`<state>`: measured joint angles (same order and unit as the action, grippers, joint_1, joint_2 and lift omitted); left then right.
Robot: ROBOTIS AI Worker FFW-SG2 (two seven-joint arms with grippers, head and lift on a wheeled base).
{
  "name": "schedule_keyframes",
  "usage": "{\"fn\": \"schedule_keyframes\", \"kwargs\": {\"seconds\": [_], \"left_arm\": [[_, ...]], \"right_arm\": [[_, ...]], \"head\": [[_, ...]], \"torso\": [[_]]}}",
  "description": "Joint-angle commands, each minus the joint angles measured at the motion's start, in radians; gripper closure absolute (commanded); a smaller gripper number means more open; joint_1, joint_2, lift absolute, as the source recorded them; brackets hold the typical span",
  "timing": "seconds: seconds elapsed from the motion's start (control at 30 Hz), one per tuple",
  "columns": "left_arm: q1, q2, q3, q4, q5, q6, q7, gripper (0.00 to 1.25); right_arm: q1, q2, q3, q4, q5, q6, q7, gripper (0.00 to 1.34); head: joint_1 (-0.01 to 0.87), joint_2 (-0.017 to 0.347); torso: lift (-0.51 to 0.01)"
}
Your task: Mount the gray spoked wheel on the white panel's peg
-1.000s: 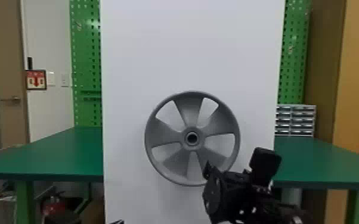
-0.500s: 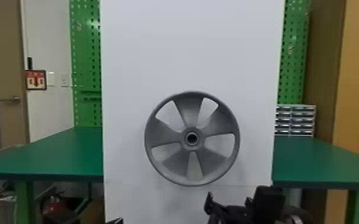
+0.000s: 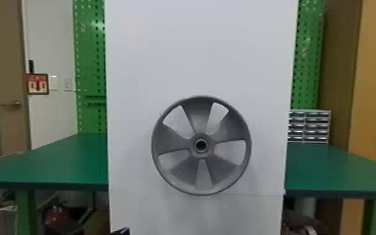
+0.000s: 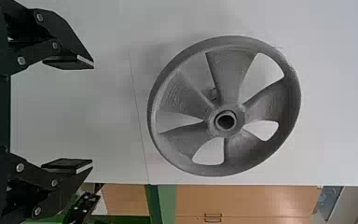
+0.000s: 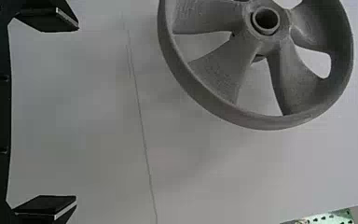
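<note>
Since the gray spoked wheel (image 3: 171, 140) hangs upright against the white panel (image 3: 200, 56) with nothing gripping it, the mounting looks to be done. Reading from the panel's left edge towards its right, the wheel sits about midway between the two, in the panel's lower part, its rim coming down close to the thin seam (image 3: 253, 194). The hub (image 3: 201, 154) faces outward with a dark opening at its middle, and a short piece (image 5: 259, 58) shows behind it past the spokes; that is probably the peg or its base, though how deep the wheel is seated I cannot tell. What is left, I judge, is only to keep the arms away. Of the claws, the left claw (image 4: 92, 113) is spread wide before the panel, holding nothing and apart from the wheel's rim. The right claw (image 5: 77, 114) is likewise wide open, its two fingers well parted, with bare panel beyond the gap; it too holds nothing and touches no part of the wheel.
</note>
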<state>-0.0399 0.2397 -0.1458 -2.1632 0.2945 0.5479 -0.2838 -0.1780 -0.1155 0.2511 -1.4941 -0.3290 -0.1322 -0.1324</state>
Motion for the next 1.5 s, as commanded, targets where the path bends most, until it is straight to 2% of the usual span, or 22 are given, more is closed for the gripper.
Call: {"fn": "schedule_keyframes", "kwargs": {"seconds": [0.0,0.17,0.37,0.57,0.83,1.47], "left_arm": [[0.0,0.0,-0.002,0.002,0.0,-0.003,0.0,0.5],[0.0,-0.005,-0.005,0.006,0.0,-0.006,0.0,0.5],[-0.003,-0.008,-0.008,0.008,-0.001,-0.008,0.0,0.5],[-0.005,-0.011,-0.009,0.009,-0.003,-0.009,0.0,0.5],[-0.009,-0.014,-0.012,0.013,-0.006,-0.017,-0.006,0.5],[-0.015,-0.019,-0.015,0.017,-0.012,-0.019,-0.015,0.5]], "right_arm": [[0.052,0.013,-0.039,0.035,0.022,-0.041,0.04,0.0],[0.095,0.036,-0.084,0.094,0.051,-0.107,0.105,0.0],[0.12,0.065,-0.127,0.147,0.128,-0.165,0.137,0.0],[0.14,0.083,-0.156,0.184,0.165,-0.224,0.143,0.0],[0.144,0.089,-0.168,0.201,0.2,-0.248,0.143,0.0],[0.14,0.092,-0.165,0.235,0.188,-0.279,0.143,0.0]], "head": [[0.123,-0.008],[0.123,-0.008],[0.123,-0.008],[0.123,-0.008],[0.123,-0.008],[0.123,-0.008]], "torso": [[-0.403],[-0.403],[-0.403],[-0.403],[-0.403],[-0.403]]}}
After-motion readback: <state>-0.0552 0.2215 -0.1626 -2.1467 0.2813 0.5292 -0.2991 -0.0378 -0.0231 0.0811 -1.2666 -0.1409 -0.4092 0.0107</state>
